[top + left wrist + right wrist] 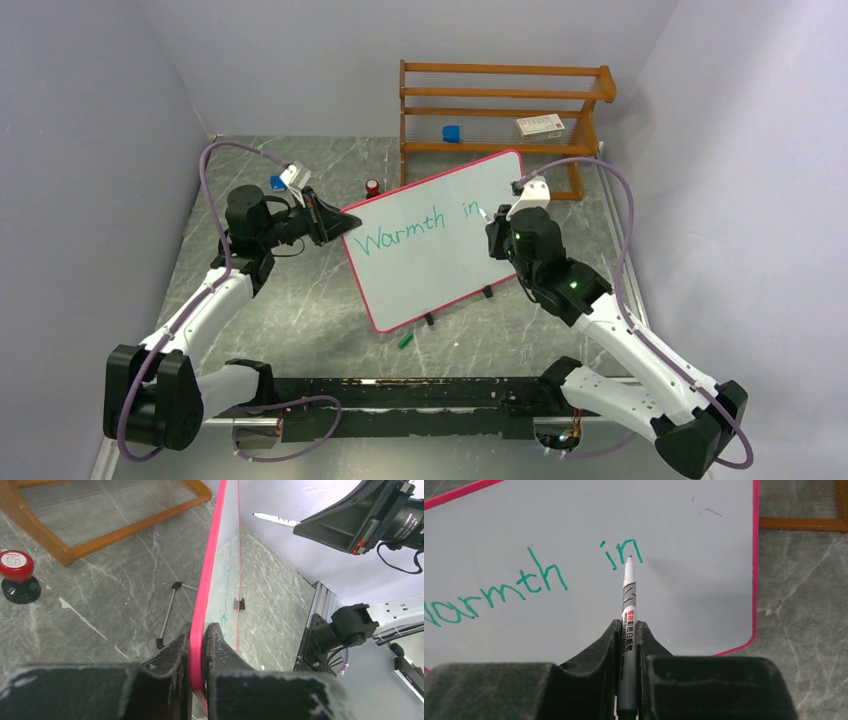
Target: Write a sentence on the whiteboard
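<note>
Whiteboard (430, 275) (207, 580) (704, 580) stands mid-table, propped on its near edge and leaning back. Long axis runs from near-left to far-right in the top view. Its written face looks toward the arms, and the green text "Warmth in" climbs along that axis.

The right wrist view cuts off the first letter at its left edge. The left wrist view sees the board almost edge-on, so the writing is unreadable there. The board's back and most of its wire prop are hidden.

Left gripper (335, 222) (199, 630) is clamped on the pink frame at the board's left edge, one finger on each face. Right gripper (495, 222) (628, 625) is closed on a marker (629, 595) (272, 519). The marker's tip sits at the "n" of "in". Whether the tip touches cannot be told.
</note>
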Available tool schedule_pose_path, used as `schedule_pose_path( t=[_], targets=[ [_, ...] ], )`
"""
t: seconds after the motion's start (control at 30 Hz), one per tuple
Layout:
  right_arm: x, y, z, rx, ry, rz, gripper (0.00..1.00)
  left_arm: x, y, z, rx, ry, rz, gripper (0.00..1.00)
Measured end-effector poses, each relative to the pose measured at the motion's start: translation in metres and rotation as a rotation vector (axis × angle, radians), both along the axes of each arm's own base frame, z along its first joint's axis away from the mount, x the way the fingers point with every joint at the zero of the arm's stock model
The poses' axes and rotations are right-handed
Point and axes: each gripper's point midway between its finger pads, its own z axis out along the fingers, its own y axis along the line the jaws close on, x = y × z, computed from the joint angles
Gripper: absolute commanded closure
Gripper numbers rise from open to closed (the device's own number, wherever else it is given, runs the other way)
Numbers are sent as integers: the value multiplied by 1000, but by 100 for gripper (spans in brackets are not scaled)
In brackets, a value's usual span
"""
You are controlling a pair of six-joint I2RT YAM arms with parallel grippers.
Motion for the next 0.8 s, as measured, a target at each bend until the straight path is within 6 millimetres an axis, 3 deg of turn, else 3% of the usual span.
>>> schedule_pose_path(
  t=[0.27, 0.57, 0.8],
  targets=[
    [-15, 18, 1, 25, -1, 85, 100, 1, 1, -2, 4, -16, 8, 85],
    [-60, 73, -4, 15, -6, 244, 100, 1, 1, -1, 0, -30, 9, 94],
    [-91, 103, -18, -19, 8, 302, 100, -2, 2, -1, 1, -33, 10, 95]
  ],
)
